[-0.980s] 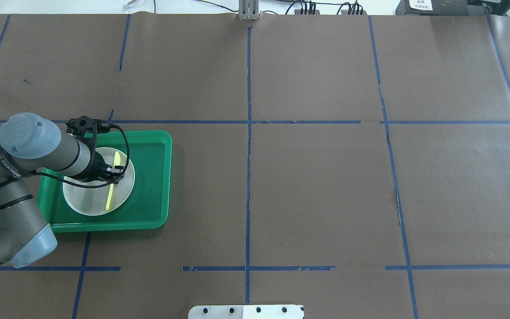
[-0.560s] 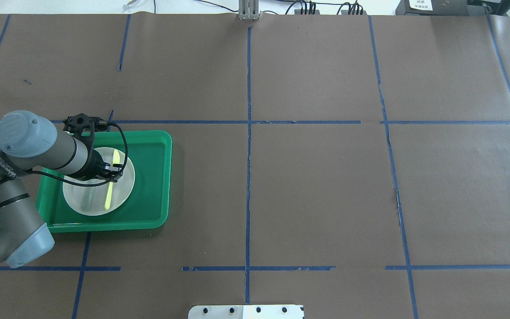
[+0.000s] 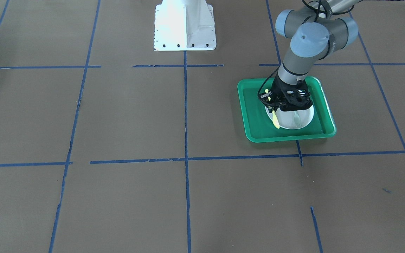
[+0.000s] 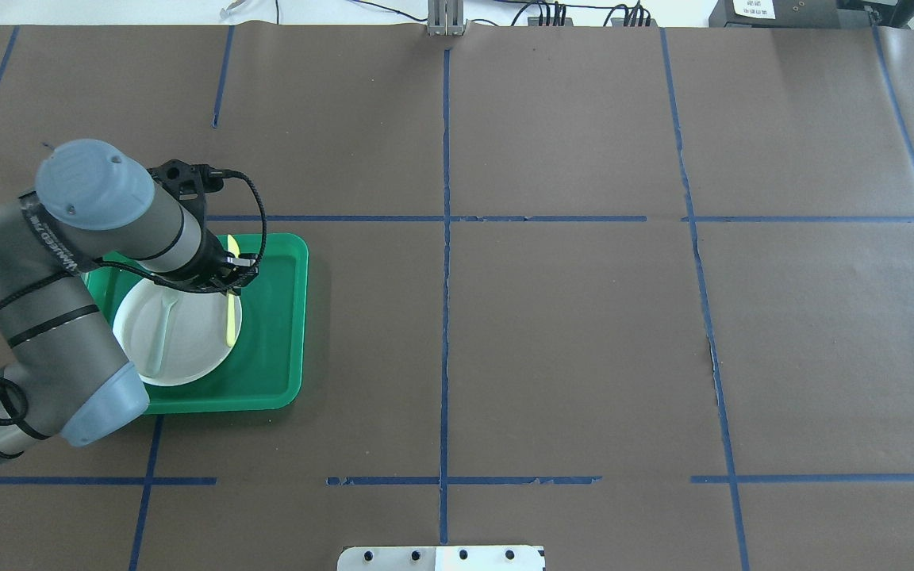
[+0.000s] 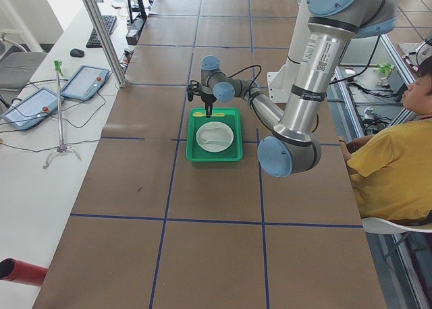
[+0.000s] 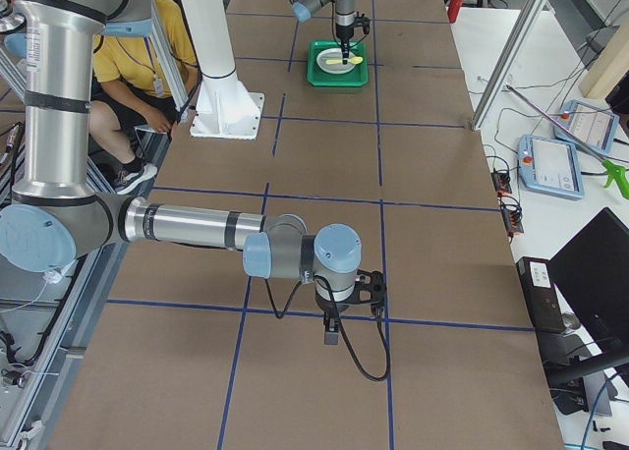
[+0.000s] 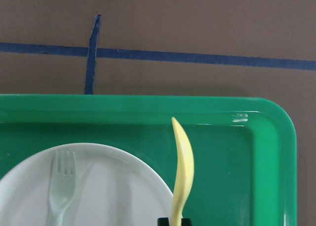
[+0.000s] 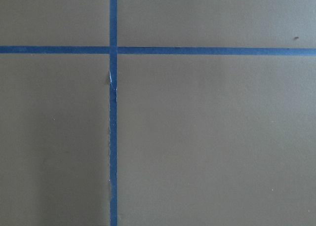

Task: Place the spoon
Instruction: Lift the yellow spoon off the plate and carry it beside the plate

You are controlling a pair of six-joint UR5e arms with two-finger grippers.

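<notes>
Yellow spoon (image 4: 230, 321), clamped tight by the left gripper (image 4: 232, 268) at frame's left, should clear the green tray (image 4: 276, 317) rim before travelling.

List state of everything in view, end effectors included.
spoon: gripped by left end effector, over the plate's edge
left end effector: shut on the spoon
right end effector: above the table, open or shut unclear
fork: lying flat on the plate
plate: sitting in the tray
tray: flat on the table
</notes>
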